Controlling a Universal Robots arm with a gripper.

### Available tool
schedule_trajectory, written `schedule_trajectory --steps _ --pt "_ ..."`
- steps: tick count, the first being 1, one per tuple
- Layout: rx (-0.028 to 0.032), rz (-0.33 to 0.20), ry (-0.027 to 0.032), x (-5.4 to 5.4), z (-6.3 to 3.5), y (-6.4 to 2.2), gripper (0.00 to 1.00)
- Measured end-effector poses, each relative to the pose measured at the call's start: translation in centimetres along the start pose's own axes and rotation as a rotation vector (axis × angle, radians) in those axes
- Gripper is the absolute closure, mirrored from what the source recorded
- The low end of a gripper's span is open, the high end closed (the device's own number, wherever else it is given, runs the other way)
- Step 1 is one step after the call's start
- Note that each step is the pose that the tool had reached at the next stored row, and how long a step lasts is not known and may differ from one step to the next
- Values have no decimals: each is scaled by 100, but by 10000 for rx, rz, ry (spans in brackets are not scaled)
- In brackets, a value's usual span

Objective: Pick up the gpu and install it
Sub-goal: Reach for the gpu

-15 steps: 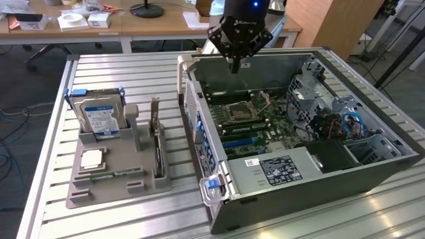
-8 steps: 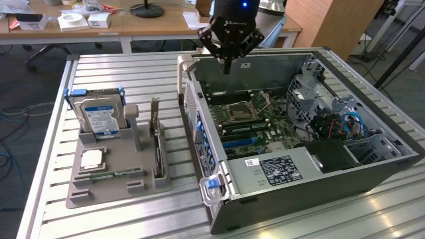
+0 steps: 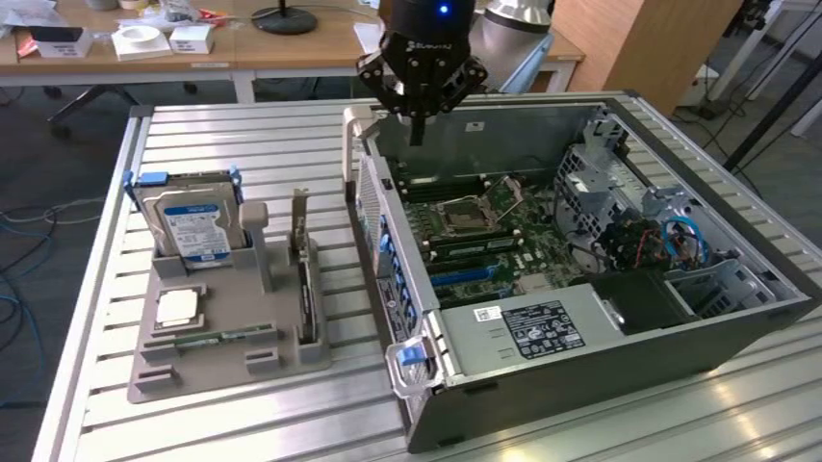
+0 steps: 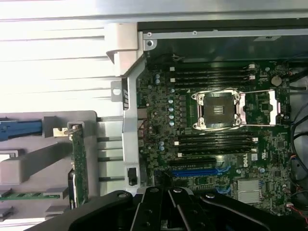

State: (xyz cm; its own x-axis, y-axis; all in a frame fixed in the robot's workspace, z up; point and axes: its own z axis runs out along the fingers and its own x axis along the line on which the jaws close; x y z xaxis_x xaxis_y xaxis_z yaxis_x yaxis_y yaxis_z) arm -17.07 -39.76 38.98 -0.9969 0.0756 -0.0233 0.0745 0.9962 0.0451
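The gpu [image 3: 306,284] stands on edge in a slot of the grey parts holder [image 3: 225,371], its pale bracket strip rising at the far end. In the wrist view the gpu [image 4: 78,166] appears edge-on as a thin green board beside the case wall. My gripper [image 3: 415,133] hangs over the inside of the open computer case [image 3: 603,356], well away from the gpu, its fingers pressed together with nothing between them. The gripper [image 4: 169,191] points down near the memory slots of the motherboard [image 4: 159,101].
A hard drive [image 3: 192,229] with a blue-white label stands in the holder, with a processor chip [image 3: 177,306] and a memory stick [image 3: 212,339] lying in front of it. The case's hinged side frame [image 3: 385,260] stands between holder and motherboard. A desk with clutter lies behind.
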Motion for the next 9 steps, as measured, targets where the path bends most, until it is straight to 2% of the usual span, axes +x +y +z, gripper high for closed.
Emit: schedule_trajectory --steps 9 --pt "0 11 -1 300 10 -10 90"
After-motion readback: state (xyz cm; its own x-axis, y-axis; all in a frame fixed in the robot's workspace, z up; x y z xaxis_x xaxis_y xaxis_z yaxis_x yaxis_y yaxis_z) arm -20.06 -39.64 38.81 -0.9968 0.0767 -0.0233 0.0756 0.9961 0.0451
